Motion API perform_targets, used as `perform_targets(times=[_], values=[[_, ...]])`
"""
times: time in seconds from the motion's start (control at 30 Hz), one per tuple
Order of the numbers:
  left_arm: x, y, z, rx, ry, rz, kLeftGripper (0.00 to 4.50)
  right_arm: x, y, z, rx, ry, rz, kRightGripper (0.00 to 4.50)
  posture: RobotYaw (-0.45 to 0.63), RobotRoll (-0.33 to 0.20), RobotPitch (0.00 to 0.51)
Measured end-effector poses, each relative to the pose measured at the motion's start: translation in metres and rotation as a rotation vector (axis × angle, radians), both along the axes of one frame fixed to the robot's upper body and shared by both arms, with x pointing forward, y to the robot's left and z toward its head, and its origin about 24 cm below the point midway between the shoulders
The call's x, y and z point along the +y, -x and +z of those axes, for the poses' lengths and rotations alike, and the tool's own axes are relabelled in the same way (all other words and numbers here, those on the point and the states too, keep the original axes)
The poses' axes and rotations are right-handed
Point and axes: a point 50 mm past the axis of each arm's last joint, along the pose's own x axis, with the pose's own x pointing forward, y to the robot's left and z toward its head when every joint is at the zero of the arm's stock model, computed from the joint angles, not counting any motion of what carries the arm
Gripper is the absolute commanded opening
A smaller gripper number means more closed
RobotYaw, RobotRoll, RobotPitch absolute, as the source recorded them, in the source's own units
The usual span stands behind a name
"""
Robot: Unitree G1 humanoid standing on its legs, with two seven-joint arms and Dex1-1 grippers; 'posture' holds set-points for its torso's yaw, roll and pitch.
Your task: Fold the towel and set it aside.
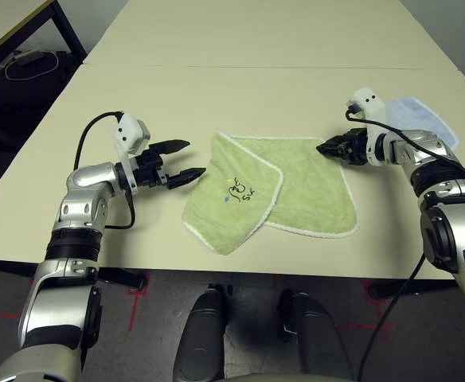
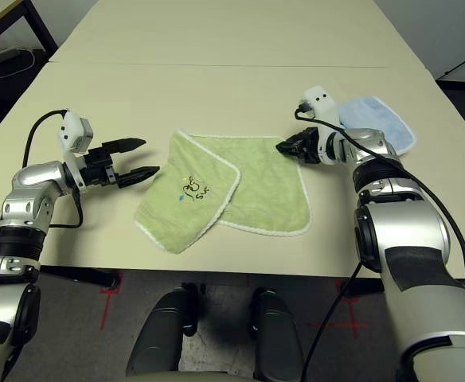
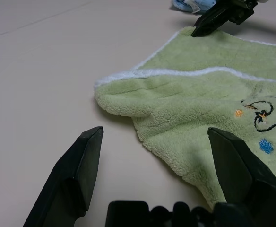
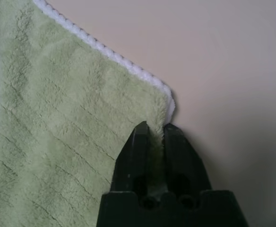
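Note:
The light green towel (image 1: 296, 187) lies flat on the table, its left part folded over so the dark embroidered motif (image 1: 239, 192) faces up. My right gripper (image 1: 322, 148) rests at the towel's far right corner. In the right wrist view its fingers (image 4: 137, 151) are shut on the white-stitched edge of the towel (image 4: 57, 118) close to that corner. My left gripper (image 1: 193, 158) hovers open just left of the towel's folded left edge (image 3: 128, 101), with nothing between its fingers.
A light blue towel (image 1: 423, 119) lies bunched at the right, behind my right wrist. The beige table (image 1: 240, 72) stretches far back, with a seam across it. Its front edge runs just below the green towel. A dark desk with cables stands at the far left.

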Motion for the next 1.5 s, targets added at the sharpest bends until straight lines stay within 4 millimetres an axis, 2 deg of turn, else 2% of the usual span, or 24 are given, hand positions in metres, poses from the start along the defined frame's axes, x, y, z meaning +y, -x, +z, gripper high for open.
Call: perform_targets(times=[0.27,0.53,0.83,0.93,1.17,1.37,1.5], values=[[-0.002,0.000,-0.001,0.006,0.001,-0.003,4.50,-0.005,0.002,0.003,-0.024,-0.052,0.016,0.02,0.10,0.000,0.176],[-0.007,0.000,-0.004,0.016,0.010,-0.015,4.50,-0.001,-0.001,0.030,-0.311,-0.197,0.087,0.02,0.09,0.000,0.171],[-0.012,-0.003,-0.004,0.015,0.021,-0.010,4.50,0.005,0.000,0.039,-0.518,-0.167,0.122,0.02,0.07,0.000,0.163],[-0.013,-0.005,0.000,0.004,0.022,-0.012,4.50,0.008,-0.001,0.052,-0.647,-0.121,0.118,0.02,0.06,0.000,0.160],[-0.017,-0.008,-0.001,0.014,0.023,-0.017,4.50,0.021,-0.004,0.110,-0.950,-0.096,0.086,0.02,0.06,0.000,0.155],[-0.022,-0.015,0.001,0.019,0.023,-0.012,4.50,0.034,-0.002,0.123,-1.047,-0.167,0.103,0.02,0.06,0.000,0.157],[-0.022,-0.016,-0.001,0.027,0.023,-0.009,4.50,0.038,0.004,0.144,-1.163,-0.179,0.136,0.02,0.06,0.000,0.159]])
